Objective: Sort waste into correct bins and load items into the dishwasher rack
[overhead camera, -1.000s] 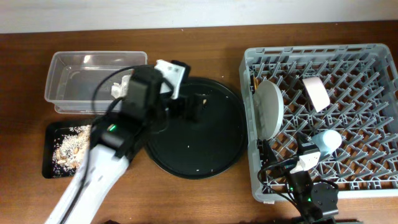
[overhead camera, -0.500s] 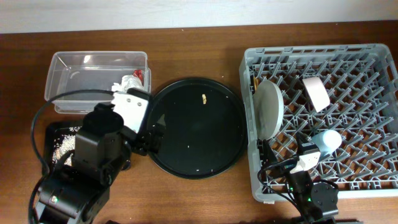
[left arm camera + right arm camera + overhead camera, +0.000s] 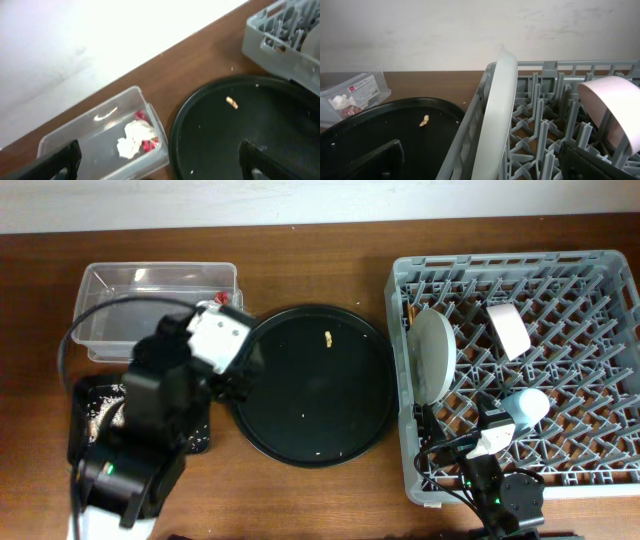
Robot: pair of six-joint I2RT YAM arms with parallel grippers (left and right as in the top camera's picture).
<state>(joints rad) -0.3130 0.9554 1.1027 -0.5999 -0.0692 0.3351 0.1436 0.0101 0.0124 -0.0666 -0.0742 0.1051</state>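
Observation:
My left gripper [image 3: 160,161] is open and empty, above the gap between the clear tub [image 3: 95,131] and the round black tray; overhead it shows at the tray's left rim [image 3: 238,375]. The tub [image 3: 130,290] holds crumpled white tissue [image 3: 133,140] and a red wrapper [image 3: 148,145]. The shallow black tray [image 3: 84,395] holds rice scraps [image 3: 97,415]. The grey rack [image 3: 590,290] holds the pale plate [image 3: 435,355] on edge, the white bowl [image 3: 508,328] and the light-blue cup [image 3: 526,406]. My right gripper [image 3: 482,165] is open, low at the rack's front, near the light-blue cup. No carrot is visible.
The large round black tray [image 3: 310,410] lies between the bins and the rack, with one small beige scrap [image 3: 326,337] on it, also in the left wrist view [image 3: 231,102]. My left arm covers part of the shallow black tray. A wall runs along the table's far edge.
My left arm swung back from over the round tray's far left part to its left rim, then edged toward the tub. The right arm has not moved.

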